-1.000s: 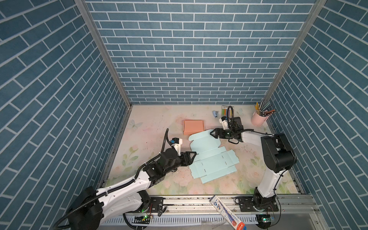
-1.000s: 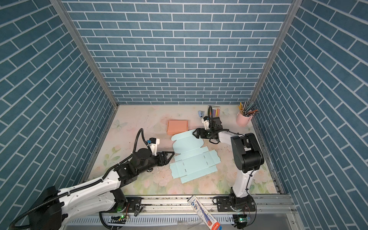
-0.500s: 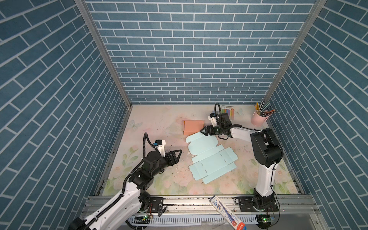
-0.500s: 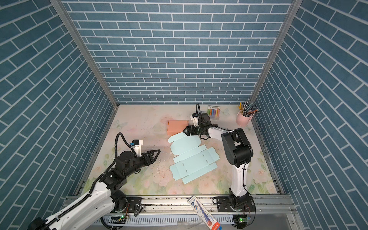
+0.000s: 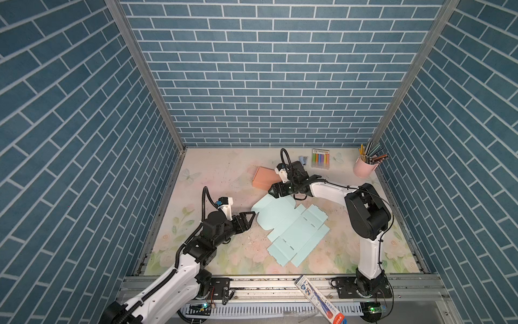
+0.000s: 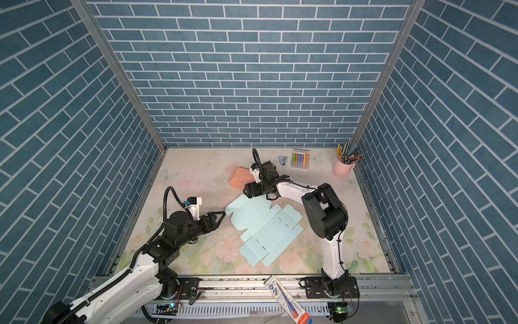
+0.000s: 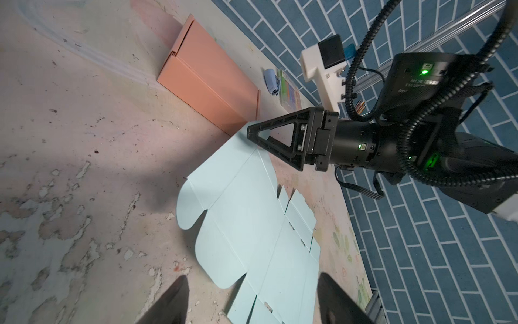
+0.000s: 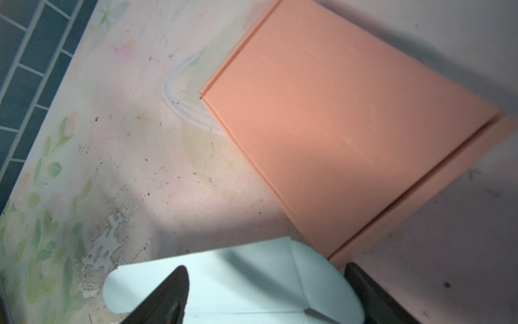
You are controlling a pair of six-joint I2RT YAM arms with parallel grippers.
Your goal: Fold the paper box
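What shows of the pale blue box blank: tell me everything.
The pale blue blank is thin die-cut card, unfolded and lying flat on the floral table. It shows scored creases, small slots, squared side tabs and rounded flaps at its far end. The open right gripper hangs over a rounded flap beside the orange box; the open left gripper is at its left edge. Contact cannot be told.

Opens wide over the bare counter far left and along the near edge. Narrows at the far corner of the flat blue paper box: orange box just beside, right hand over that corner. Left hand close by the paper box's left edge. Crowds along the far wall on the right with stapler, marker pack, pencil cup.
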